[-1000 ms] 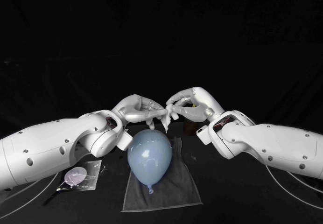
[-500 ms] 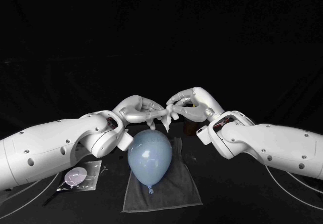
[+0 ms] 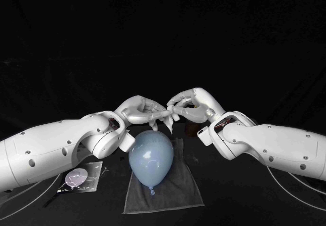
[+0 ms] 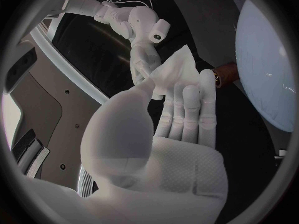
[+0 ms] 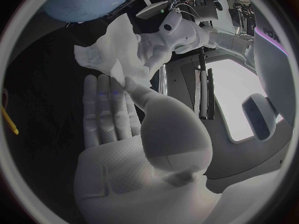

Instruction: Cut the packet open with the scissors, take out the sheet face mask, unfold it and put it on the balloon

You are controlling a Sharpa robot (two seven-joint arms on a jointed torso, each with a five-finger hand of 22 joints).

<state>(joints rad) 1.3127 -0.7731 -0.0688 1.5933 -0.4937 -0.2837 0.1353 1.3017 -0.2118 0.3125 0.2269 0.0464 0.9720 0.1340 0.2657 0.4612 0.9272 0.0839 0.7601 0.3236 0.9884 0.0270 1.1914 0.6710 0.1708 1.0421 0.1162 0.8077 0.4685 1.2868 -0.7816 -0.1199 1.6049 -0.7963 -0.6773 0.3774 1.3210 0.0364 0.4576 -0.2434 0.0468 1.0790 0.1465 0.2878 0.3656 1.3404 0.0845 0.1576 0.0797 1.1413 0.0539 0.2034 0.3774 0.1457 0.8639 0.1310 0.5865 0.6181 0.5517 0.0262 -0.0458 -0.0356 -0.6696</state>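
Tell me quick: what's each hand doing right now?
Left hand: closed, pinching the sheet face mask between thumb and fingers.
Right hand: closed, pinching the same mask from the other side.

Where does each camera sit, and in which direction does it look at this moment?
Head view: on the robot's head, looking down at the table; its left hand and right hand meet near the balloon.
Left wrist view: behind the left hand, looking along its palm to the sheet mask.
Right wrist view: behind the right hand, looking along its palm to the same mask.
Shared: both wrist views show the mask, the balloon and the opposite hand.
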